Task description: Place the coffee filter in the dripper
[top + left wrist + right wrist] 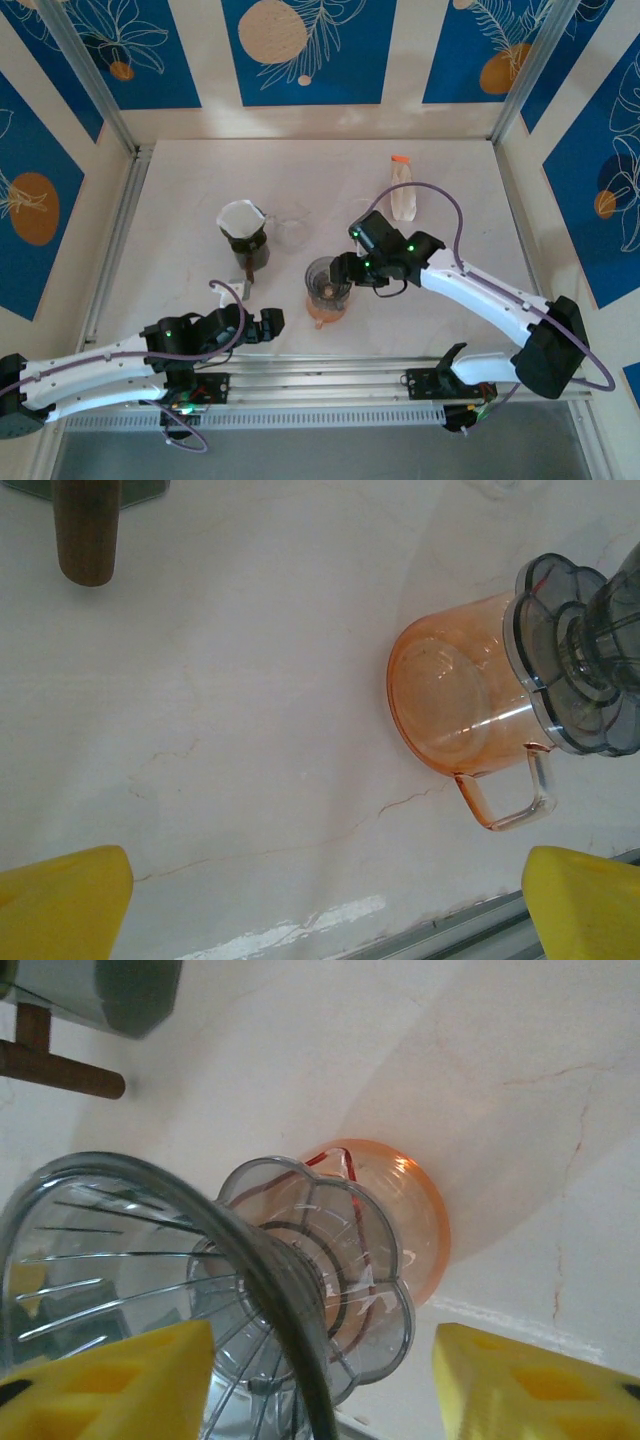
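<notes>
The white paper coffee filter point(242, 216) sits in a dark stand with a wooden handle point(246, 270) at the table's left centre. The clear grey dripper point(326, 278) rests on an orange cup point(327, 312) in the middle. My right gripper point(346, 271) hangs open at the dripper. In the right wrist view the dripper point(300, 1280) and the orange cup point(410, 1210) lie between the yellow pads point(110, 1380) of that gripper point(325, 1380), and the right pad stands apart from them. My left gripper point(271, 322) is open and empty point(320, 910), left of the orange cup point(455, 705).
A clear bottle with an orange cap point(402, 190) lies at the back right. A small clear glass piece point(290, 232) sits beside the filter stand. The wooden handle point(87, 530) shows at the top left of the left wrist view. A metal rail point(330, 375) runs along the near edge.
</notes>
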{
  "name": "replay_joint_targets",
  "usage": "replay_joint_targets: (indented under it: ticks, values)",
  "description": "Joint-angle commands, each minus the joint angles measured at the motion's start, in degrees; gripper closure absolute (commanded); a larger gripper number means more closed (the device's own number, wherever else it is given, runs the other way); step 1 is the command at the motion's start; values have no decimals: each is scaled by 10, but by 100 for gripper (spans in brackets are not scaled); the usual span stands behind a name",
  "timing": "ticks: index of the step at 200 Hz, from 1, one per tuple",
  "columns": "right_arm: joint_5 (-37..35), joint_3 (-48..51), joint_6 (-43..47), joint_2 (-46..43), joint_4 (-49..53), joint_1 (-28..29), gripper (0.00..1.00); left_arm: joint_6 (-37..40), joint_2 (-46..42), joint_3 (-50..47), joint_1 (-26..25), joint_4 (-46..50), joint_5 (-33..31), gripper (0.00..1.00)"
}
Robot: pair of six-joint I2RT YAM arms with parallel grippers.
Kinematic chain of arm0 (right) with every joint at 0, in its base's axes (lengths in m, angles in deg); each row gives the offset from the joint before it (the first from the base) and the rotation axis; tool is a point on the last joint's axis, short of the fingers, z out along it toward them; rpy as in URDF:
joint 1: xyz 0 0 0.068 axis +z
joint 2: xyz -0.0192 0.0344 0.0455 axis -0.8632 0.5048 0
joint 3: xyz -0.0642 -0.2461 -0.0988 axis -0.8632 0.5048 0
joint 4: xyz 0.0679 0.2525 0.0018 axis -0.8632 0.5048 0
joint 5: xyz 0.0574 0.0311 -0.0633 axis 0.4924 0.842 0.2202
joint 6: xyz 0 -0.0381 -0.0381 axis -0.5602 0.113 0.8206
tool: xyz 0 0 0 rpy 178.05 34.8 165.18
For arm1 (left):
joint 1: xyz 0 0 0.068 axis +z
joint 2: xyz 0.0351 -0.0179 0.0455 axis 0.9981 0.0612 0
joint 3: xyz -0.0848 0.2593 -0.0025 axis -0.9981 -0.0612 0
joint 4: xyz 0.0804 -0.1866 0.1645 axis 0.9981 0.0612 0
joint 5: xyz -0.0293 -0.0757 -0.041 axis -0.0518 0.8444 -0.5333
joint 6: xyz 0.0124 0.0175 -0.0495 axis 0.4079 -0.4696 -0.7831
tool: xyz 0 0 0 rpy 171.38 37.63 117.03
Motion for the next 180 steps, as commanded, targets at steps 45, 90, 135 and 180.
replay_joint_targets:
  ticks: [45, 90, 135, 180]
  values:
    - [-107, -31, 17, -97, 40, -15, 32, -3, -11, -20, 0, -21, -10, 0]
    - [-142, -42, 61, -109, 10, -78, 33, -3, -10, -38, 0, -50, -4, 0]
    - [-128, -60, 124, -31, -28, -187, 34, -4, 1, -37, 0, -52, 1, 0]
    - [-164, -90, 172, 54, -54, -261, 38, -15, 0, -54, 0, -67, 9, 0]
